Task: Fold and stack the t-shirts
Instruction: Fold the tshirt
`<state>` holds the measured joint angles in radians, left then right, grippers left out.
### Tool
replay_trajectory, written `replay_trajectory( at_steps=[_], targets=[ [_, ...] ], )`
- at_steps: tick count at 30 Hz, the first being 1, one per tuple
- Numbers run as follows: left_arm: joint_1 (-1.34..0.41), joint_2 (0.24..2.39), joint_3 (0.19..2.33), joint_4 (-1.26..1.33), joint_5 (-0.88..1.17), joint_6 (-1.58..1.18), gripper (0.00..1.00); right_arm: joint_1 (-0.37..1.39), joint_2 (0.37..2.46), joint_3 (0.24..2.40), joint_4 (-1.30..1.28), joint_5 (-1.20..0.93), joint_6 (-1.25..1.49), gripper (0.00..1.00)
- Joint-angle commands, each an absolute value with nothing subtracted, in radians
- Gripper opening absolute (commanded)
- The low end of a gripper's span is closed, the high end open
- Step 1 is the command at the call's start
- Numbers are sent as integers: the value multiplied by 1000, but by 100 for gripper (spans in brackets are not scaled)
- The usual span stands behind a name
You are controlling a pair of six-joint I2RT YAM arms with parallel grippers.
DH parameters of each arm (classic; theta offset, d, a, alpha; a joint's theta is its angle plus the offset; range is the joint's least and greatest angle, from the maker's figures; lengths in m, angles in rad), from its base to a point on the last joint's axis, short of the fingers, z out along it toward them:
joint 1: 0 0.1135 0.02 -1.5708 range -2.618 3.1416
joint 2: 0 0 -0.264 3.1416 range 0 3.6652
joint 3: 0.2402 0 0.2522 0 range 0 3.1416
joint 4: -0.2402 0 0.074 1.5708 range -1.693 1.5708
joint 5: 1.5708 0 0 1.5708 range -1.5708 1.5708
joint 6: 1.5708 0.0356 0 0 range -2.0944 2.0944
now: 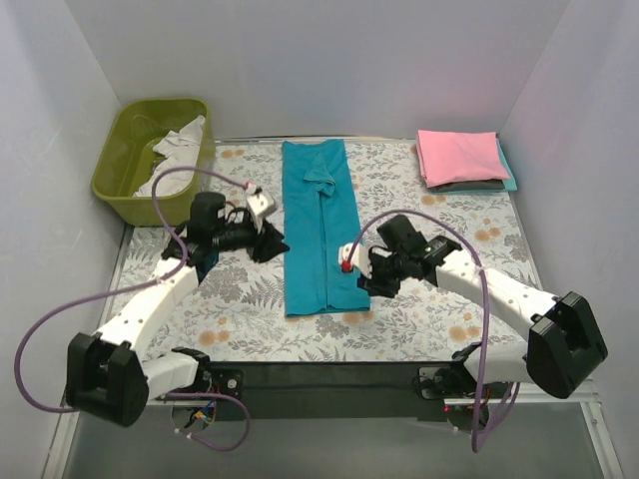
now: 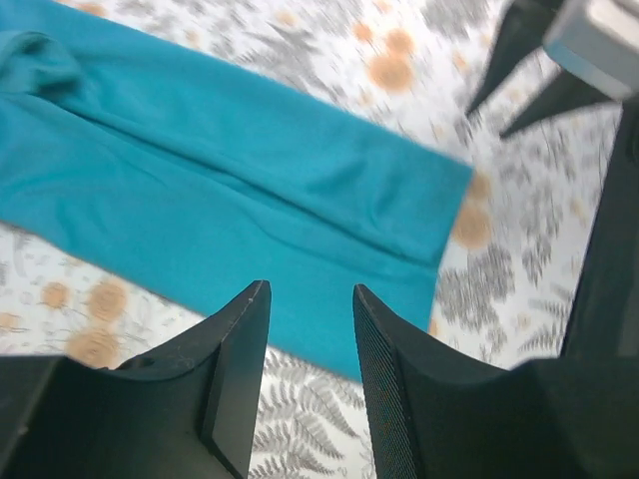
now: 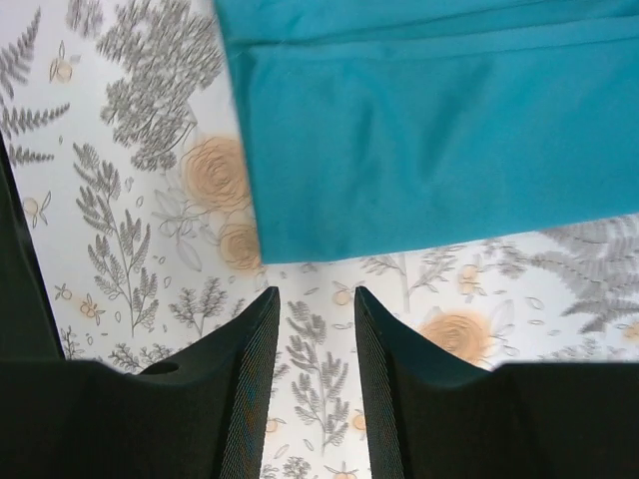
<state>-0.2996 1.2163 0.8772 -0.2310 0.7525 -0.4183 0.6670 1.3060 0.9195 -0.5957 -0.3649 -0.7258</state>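
A teal t-shirt (image 1: pixel 318 225) lies folded lengthwise into a long strip down the middle of the table. My left gripper (image 1: pixel 276 243) hovers by its left edge, open and empty. In the left wrist view the gripper (image 2: pixel 312 299) has the teal shirt (image 2: pixel 250 190) just beyond its tips. My right gripper (image 1: pixel 364 282) hangs over the shirt's near right corner, also open. In the right wrist view this gripper (image 3: pixel 315 299) shows only table cloth between its fingers, with the teal hem (image 3: pixel 439 140) ahead. A folded pink t-shirt (image 1: pixel 459 155) tops a small stack at the back right.
An olive-green tub (image 1: pixel 150 150) holding white cloth (image 1: pixel 180 140) stands at the back left. The floral table cloth (image 1: pixel 439 210) covers the table. White walls close in on three sides. The right gripper's fingers (image 2: pixel 529 70) show at the top right of the left wrist view.
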Motion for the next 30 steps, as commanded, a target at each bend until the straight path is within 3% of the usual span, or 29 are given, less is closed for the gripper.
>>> replay_trajectory(
  at_steps=[1, 6, 13, 30],
  targets=[
    [-337, 1099, 689, -301, 827, -132, 37, 739, 1244, 781, -491, -246, -837, 36],
    [-526, 928, 410, -188, 692, 19, 39, 842, 1187, 626, -263, -196, -899, 42],
    [-698, 1021, 371, -31, 555, 8, 42, 887, 1226, 600, -161, -221, -923, 44],
    [-756, 1264, 336, 101, 433, -5, 36, 914, 1321, 545, -152, -273, -940, 44]
  ],
)
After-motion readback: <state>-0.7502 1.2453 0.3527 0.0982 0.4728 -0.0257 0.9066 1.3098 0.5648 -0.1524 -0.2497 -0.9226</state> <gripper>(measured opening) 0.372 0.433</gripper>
